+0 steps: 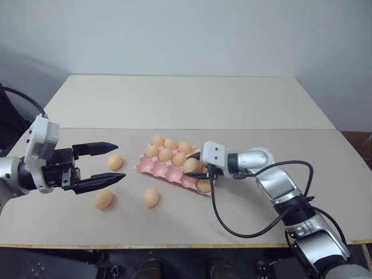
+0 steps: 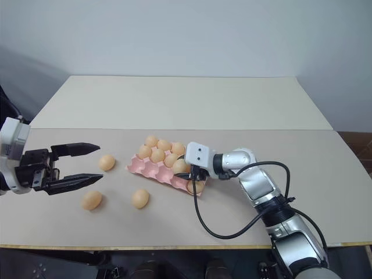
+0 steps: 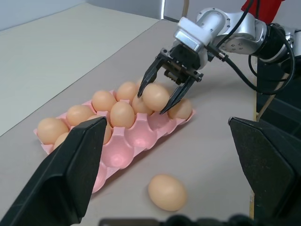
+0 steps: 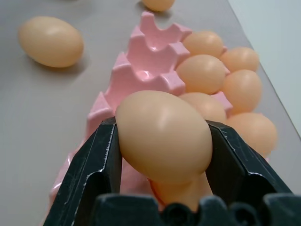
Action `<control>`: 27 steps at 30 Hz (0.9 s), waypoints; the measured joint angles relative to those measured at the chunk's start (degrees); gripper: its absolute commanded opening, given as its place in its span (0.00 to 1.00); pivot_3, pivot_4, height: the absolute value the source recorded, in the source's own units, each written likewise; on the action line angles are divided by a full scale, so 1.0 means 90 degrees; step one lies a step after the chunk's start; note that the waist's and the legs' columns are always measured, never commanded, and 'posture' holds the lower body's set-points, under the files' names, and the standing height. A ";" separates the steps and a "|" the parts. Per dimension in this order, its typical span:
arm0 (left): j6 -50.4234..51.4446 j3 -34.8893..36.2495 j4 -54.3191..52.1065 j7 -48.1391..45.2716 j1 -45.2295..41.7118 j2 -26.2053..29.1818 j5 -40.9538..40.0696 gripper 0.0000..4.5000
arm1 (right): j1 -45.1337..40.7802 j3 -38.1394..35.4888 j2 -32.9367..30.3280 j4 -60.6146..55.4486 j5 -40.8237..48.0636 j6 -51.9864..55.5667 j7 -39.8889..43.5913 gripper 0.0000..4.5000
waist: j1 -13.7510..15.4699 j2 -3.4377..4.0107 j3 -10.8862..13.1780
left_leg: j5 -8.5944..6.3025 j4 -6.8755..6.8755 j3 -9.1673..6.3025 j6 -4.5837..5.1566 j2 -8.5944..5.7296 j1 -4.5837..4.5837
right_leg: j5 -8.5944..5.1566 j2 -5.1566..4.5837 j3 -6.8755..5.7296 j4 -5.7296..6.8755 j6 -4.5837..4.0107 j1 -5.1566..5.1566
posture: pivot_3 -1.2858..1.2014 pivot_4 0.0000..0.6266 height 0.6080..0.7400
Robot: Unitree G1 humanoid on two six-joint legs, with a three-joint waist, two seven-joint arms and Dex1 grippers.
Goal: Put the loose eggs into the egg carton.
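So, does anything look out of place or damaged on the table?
Nothing looks damaged. Three tan oval loose eggs lie on the table beside the pink moulded egg carton. The right gripper holds a fourth egg over it.

A robot's right gripper (image 1: 199,168) holds an egg (image 1: 191,165) over the near edge of a pink egg carton (image 1: 173,169) on a beige table (image 1: 192,104), while the left gripper (image 1: 107,164), jaws wide apart, hangs left of the carton above three loose eggs (image 1: 151,197).

Three loose eggs (image 1: 114,161) dot the table (image 1: 192,104) left of the egg carton (image 1: 157,167).
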 measured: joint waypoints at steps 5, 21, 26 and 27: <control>-0.0051 -0.0043 -0.0007 -0.0062 0.0028 0.0002 0.0028 1.00 | -0.0012 0.0042 0.0014 -0.0038 -0.0103 0.0015 0.0019 0.99 | -0.0012 0.0000 0.0000 | 0.0002 0.0002 0.0000 -0.0002 0.0001 0.0013 | -0.0001 0.0002 0.0001 0.0012 -0.0002 0.0006 | 0.52 0.24 1.00; -0.0111 0.0124 0.0426 -0.0553 0.0412 0.0324 0.0298 1.00 | 0.1257 -0.2480 -0.1722 -0.2146 0.2495 0.1749 0.0852 0.99 | 0.0020 0.0000 0.0001 | 0.0002 0.0001 0.0000 -0.0002 0.0000 0.0007 | -0.0004 0.0001 0.0000 0.0003 -0.0003 0.0006 | 0.52 0.24 1.00; -0.0217 0.0301 0.0547 -0.0697 0.0443 0.0320 0.0282 1.00 | 0.2176 -0.3458 -0.2629 -0.2537 0.3018 0.1980 0.1133 0.99 | -0.0007 0.0000 0.0001 | 0.0001 -0.0004 0.0001 -0.0001 0.0001 0.0005 | -0.0007 0.0002 0.0002 -0.0001 -0.0003 0.0003 | 0.52 0.24 1.00; -0.0238 0.0395 0.0614 -0.0738 0.0530 0.0320 0.0304 1.00 | 0.2357 -0.3668 -0.2783 -0.2552 0.3116 0.2001 0.1213 0.99 | -0.0014 0.0000 0.0001 | 0.0001 -0.0005 0.0003 0.0000 0.0001 0.0006 | -0.0007 0.0002 0.0003 -0.0003 -0.0003 0.0004 | 0.52 0.24 1.00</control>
